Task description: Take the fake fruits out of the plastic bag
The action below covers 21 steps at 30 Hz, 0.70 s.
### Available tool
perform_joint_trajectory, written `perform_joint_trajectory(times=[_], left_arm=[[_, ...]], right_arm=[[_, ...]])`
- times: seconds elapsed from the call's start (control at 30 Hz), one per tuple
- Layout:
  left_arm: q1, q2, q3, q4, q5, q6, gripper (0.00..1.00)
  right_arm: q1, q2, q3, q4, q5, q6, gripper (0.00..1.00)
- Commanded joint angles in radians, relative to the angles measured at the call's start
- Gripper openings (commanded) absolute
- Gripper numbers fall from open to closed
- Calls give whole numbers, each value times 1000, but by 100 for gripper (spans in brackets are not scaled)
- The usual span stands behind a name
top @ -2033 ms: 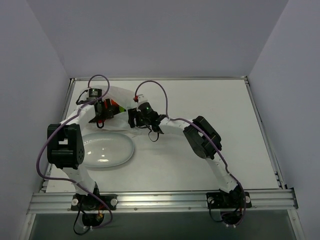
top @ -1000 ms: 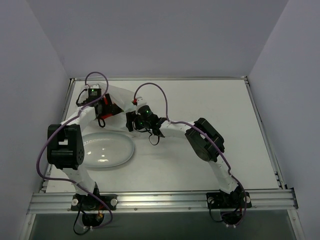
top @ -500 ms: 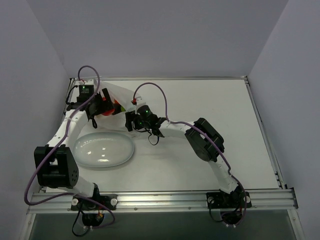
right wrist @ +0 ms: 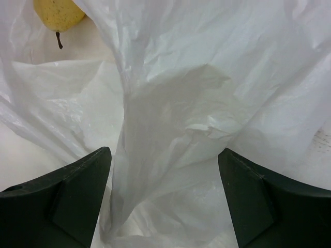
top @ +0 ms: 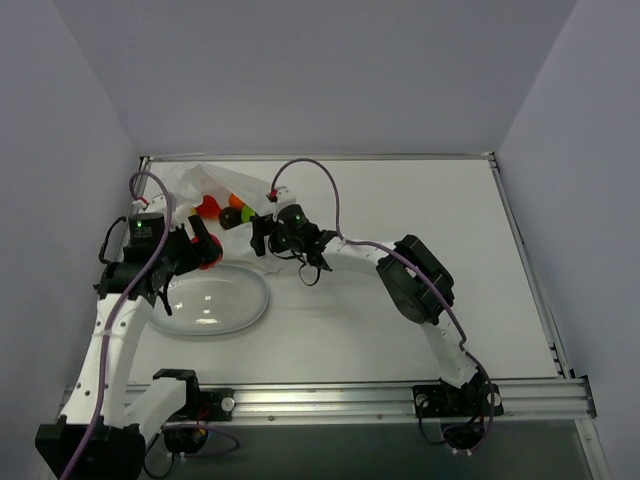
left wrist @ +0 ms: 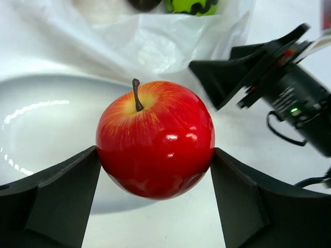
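Note:
My left gripper [top: 203, 250] is shut on the red apple [left wrist: 155, 139] and holds it in the air over the far right edge of the white plate [top: 235, 300]. The plastic bag [top: 200, 183] lies at the far left of the table. An orange [top: 236, 201], a dark fruit [top: 228, 218] and a green one [top: 247, 213] show in its mouth. The green one [left wrist: 192, 5] and the dark one [left wrist: 144, 3] also show in the left wrist view. My right gripper [top: 259, 238] is open, with a fold of the bag [right wrist: 170, 119] between its fingers [right wrist: 77, 191].
A yellow pear [right wrist: 58, 13] lies inside the bag, seen in the right wrist view. A red-orange fruit [top: 208, 207] also sits in the bag. The plate [left wrist: 36, 124] lies just near of the bag. The table's left wall stands close to the left arm.
My left gripper has drawn back out of the bag towards the near left with the apple in it, and is now over the plate's edge. The right gripper has hardly moved.

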Motion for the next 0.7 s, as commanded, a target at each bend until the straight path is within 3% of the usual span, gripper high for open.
perform_joint_trajectory(times=[0.0,0.23,0.33,0.37,0.43,0.57,0.67], left_arm=[[1,-143,-120,-114,-122,-102,63],[-5,-199,-295,-50,-270,-263,64],[-3,-153,-324,-13,-325,-287,72],[-5,-124,-341,16,-348,-291,82],[-3,-99,-357,39,-366,-298,89],[-3,-82,-377,61,-394,-304,96],[-6,-132,-354,33,-397,-292,94]], right_arm=[[-14,-128,-12,28,21,16,80],[-17,-181,-43,16,15,5,82],[-22,-183,-44,-1,47,-6,89],[-23,-181,-46,-3,52,-9,89],[-30,-171,-40,-18,50,-10,90],[-33,-178,-49,-20,60,-22,90],[-37,-189,-54,-20,58,-29,90]])
